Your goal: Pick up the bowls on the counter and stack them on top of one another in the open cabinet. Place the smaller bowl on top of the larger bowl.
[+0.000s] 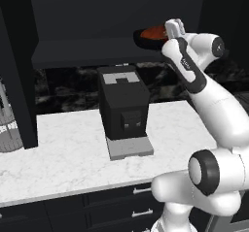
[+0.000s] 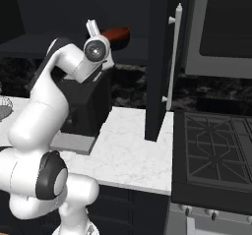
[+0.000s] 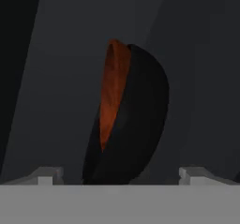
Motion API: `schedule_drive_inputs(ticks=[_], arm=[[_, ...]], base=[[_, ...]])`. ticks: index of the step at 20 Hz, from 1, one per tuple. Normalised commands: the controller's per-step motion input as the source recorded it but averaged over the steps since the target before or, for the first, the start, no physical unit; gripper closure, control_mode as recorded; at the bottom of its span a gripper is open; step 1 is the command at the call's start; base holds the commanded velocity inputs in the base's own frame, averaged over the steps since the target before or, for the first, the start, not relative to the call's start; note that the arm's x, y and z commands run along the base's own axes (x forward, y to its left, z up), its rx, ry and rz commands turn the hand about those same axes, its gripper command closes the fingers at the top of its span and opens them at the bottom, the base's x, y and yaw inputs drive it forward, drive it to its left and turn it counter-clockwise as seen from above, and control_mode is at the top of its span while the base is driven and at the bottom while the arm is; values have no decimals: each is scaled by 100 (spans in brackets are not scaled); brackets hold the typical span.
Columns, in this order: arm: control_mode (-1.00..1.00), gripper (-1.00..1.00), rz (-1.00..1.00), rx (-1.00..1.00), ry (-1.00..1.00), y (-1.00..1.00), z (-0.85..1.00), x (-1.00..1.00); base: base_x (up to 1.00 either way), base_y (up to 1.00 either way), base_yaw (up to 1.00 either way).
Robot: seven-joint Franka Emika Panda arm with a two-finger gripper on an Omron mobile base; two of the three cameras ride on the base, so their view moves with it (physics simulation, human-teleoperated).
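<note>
The reddish-orange smaller bowl [image 1: 154,32] [image 2: 116,32] [image 3: 112,92] rests inside the glossy black larger bowl [image 1: 142,41] [image 2: 123,42] [image 3: 140,120]. Both stand on the bottom board of the open black cabinet [image 1: 82,51] [image 2: 29,44], above the counter [image 1: 68,148] [image 2: 128,150]. My gripper [image 1: 169,31] [image 2: 97,30] [image 3: 121,175] is raised to shelf height right beside the stacked bowls. It is open: the fingertips [image 3: 47,175] stand wide apart on either side of the black bowl without touching it. Nothing is held.
A boxy black coffee machine [image 1: 124,107] [image 2: 88,106] stands on the counter under the shelf. The open cabinet door [image 2: 160,57] hangs to the right, a stove [image 2: 211,150] lies beyond it, and a wire basket [image 1: 7,124] sits at the far left.
</note>
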Motion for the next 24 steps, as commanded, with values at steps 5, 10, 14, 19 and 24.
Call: schedule_drive_inputs(ticks=[5, 10, 14, 19, 24], arm=[[-100, -100, 1, 0, 4, -2, 2, -100], [-100, -100, 3, -2, 18, -20, -5, -100], [-100, -100, 0, -6, 32, -20, -13, -100], [-100, -100, 0, -8, 44, -18, -26, -96], [-100, -100, 1, -8, 36, -4, -66, -77]], base=[[0, 0, 0], [0, 0, 0], [0, 0, 0], [0, 0, 0], [0, 0, 0]])
